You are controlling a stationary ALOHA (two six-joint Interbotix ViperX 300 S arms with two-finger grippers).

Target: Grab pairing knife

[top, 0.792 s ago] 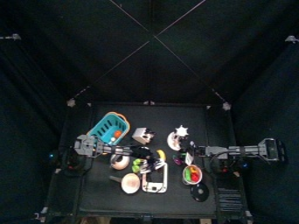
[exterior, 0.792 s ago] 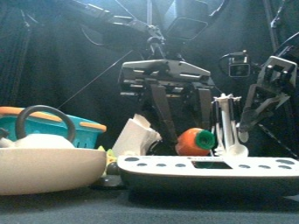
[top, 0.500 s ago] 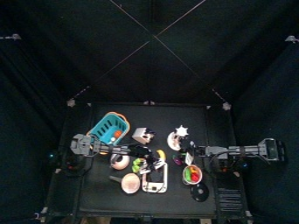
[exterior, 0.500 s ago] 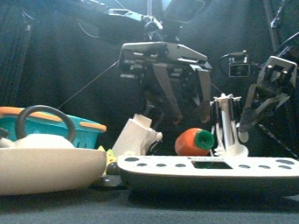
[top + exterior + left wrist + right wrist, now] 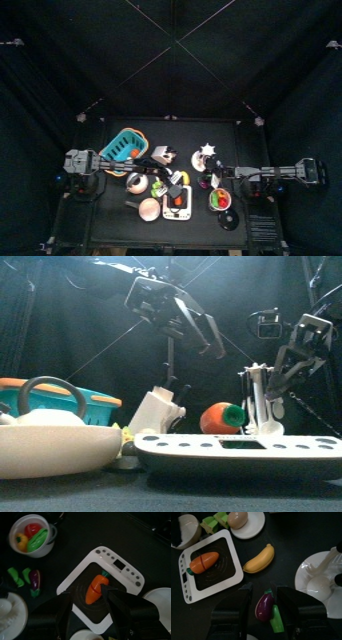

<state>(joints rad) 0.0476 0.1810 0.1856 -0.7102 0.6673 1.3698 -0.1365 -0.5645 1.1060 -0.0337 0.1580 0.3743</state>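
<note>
I cannot pick out a paring knife for certain. A short green thing lies beside a purple eggplant, but I cannot tell what it is. My right gripper is open, low over the eggplant, and holds nothing. My left gripper is open and empty. It hangs high over an orange carrot that lies on a white scale. In the front view the left gripper is raised and tilted, and the right gripper hangs lower at the right.
A white bowl of toy vegetables, a banana, a plate with an egg and a white plate crowd the table's middle. A teal basket stands at the back left and a cream pan at the front left.
My left arm has risen from just above the scale. The right arm has hardly moved.
</note>
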